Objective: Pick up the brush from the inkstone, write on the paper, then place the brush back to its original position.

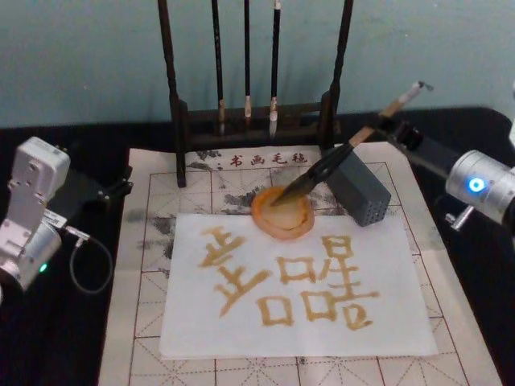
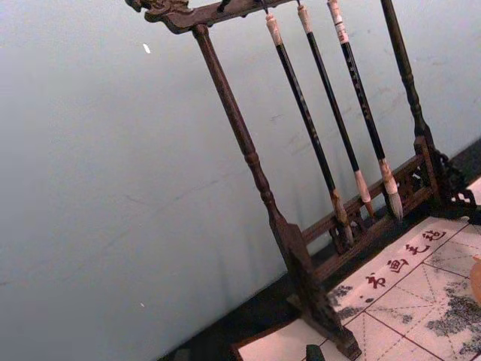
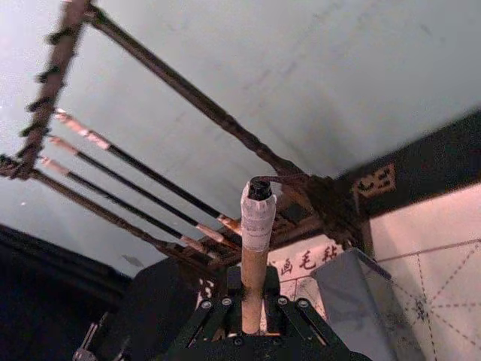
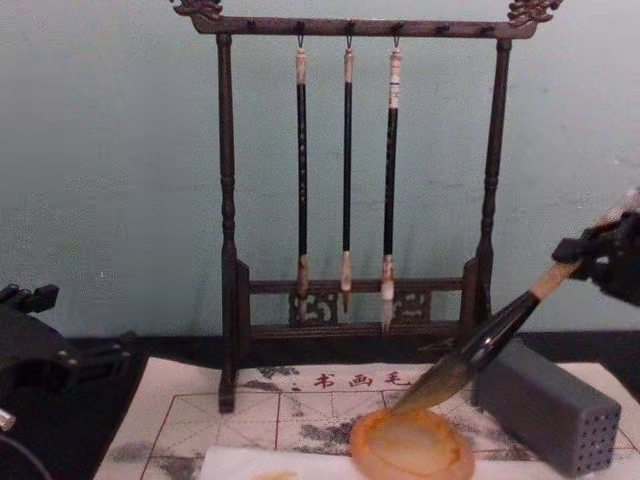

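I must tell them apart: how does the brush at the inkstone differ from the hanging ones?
The brush is thick with a tan handle; the three hanging brushes are thin and black-shafted. It slants, tuft on the inkstone, held by the right tool; they hang upright from the rack.

Lighting was even and moderate, apparently from overhead, with no hard shadows on the teal wall (image 4: pixel 110 150). The paper (image 1: pixel 298 322) read as the brightest surface in the head view, mildly washed out, while the black table (image 1: pixel 48 338) at its left edge lost all detail in darkness. The inkstone (image 4: pixel 412 447) showed a soft glossy sheen at its centre. A lit blue indicator on the right arm (image 1: pixel 477 184) bloomed into glare. In the right wrist view the brush (image 3: pixel 255 248) handle was acceptably sharp, but the rack (image 3: pixel 60 68) was smeared by blur. The chest view was slightly soft throughout.
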